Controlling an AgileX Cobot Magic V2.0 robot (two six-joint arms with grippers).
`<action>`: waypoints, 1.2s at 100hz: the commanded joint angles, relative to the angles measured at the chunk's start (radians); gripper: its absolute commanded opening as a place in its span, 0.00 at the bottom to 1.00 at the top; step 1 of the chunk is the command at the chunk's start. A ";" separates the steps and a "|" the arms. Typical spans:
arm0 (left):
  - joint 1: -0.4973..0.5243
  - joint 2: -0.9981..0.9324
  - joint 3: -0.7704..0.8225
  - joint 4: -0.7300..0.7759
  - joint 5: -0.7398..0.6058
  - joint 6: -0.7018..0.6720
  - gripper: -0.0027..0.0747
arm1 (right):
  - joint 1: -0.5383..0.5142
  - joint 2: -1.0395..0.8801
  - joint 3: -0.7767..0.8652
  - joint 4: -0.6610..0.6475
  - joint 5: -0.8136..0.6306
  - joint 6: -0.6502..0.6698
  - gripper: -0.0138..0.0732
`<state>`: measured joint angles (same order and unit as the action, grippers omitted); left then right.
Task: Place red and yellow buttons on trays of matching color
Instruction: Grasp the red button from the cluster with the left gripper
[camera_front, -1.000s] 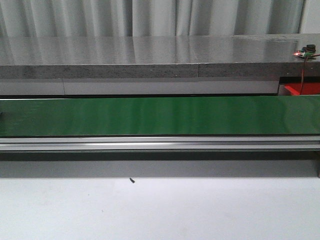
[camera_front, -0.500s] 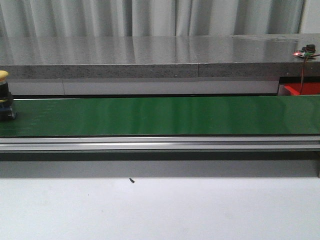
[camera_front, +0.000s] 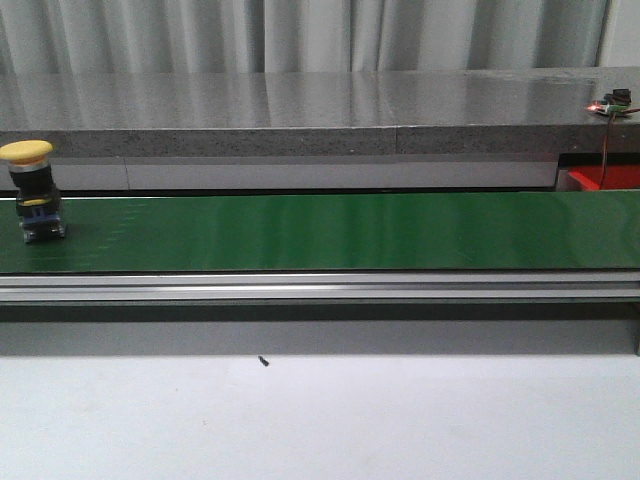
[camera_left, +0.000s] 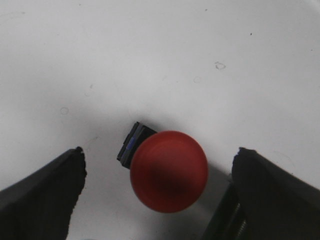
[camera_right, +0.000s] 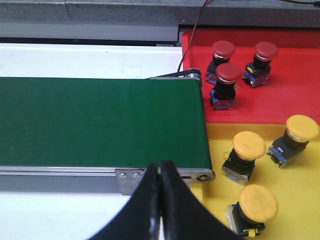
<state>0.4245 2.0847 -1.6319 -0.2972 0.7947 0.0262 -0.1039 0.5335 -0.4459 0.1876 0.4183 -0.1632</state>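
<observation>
Front view: a yellow button (camera_front: 30, 190) stands upright on the green belt (camera_front: 330, 232), near its left end. Beyond the belt's right end, red tray (camera_right: 280, 95) holds three red buttons and yellow tray (camera_right: 295, 200) three yellow ones. Left gripper (camera_left: 160, 195) is spread wide around a red button (camera_left: 169, 171); right gripper (camera_right: 160, 200) is clenched, empty.

Front view: I see even, soft light, with pale glare streaks on the grey counter (camera_front: 300, 100) and green belt (camera_front: 330, 232). Left wrist view: the red button (camera_left: 169, 171) between the blurred fingers (camera_left: 40, 200) casts a faint shadow (edges soft). Right wrist view: bright, colours saturated, fingers (camera_right: 145, 210) defocused.
</observation>
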 joint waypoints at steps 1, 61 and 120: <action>0.000 -0.037 -0.043 -0.024 -0.015 -0.011 0.76 | -0.001 -0.002 -0.024 0.008 -0.076 -0.003 0.02; 0.000 -0.058 -0.049 -0.020 -0.025 -0.006 0.37 | -0.001 -0.002 -0.024 0.008 -0.078 -0.003 0.02; -0.077 -0.401 0.147 -0.005 -0.026 0.097 0.37 | -0.001 -0.002 -0.024 0.008 -0.085 -0.003 0.02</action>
<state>0.3689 1.7740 -1.4942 -0.2847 0.8220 0.1189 -0.1039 0.5335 -0.4459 0.1876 0.4183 -0.1632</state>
